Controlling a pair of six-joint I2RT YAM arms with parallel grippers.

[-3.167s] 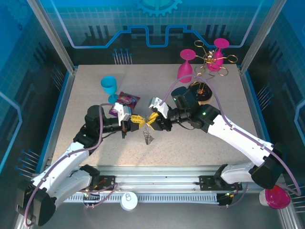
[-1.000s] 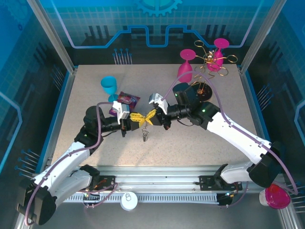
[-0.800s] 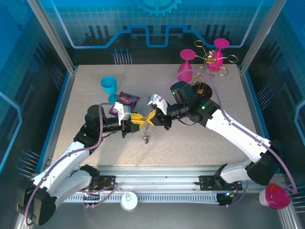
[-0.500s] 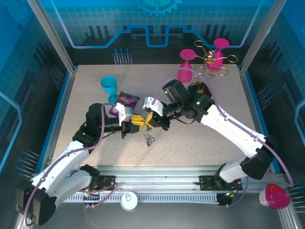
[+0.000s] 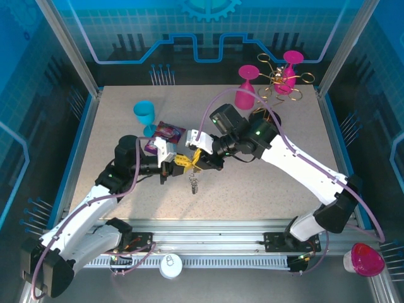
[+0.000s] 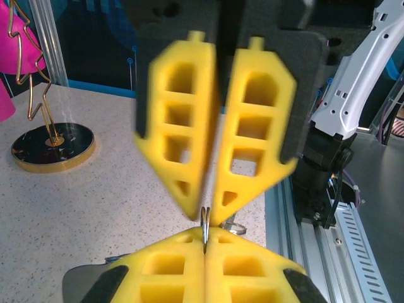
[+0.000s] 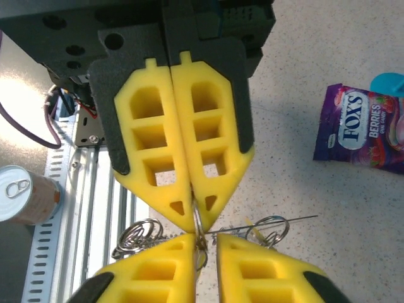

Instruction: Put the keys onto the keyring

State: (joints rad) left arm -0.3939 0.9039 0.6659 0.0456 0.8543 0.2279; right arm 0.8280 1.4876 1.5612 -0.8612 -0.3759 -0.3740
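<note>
Keyring pinched tip to tip above the desk (image 5: 265, 183), just base-side of the sweets packet (image 5: 165, 134)
Gripping the thin wire of the keyring (image 6: 204, 222) edge-on with the left fingers (image 6: 167, 278), clenched tight at their very tips. Straddling that same wire with the right fingers (image 7: 252, 271), slightly parted and not squeezing, nose to nose with the left pair. Dangling the keys (image 5: 194, 184) in a small cluster under the meeting point, nearer the arm bases than the packet and a little to its right
</note>
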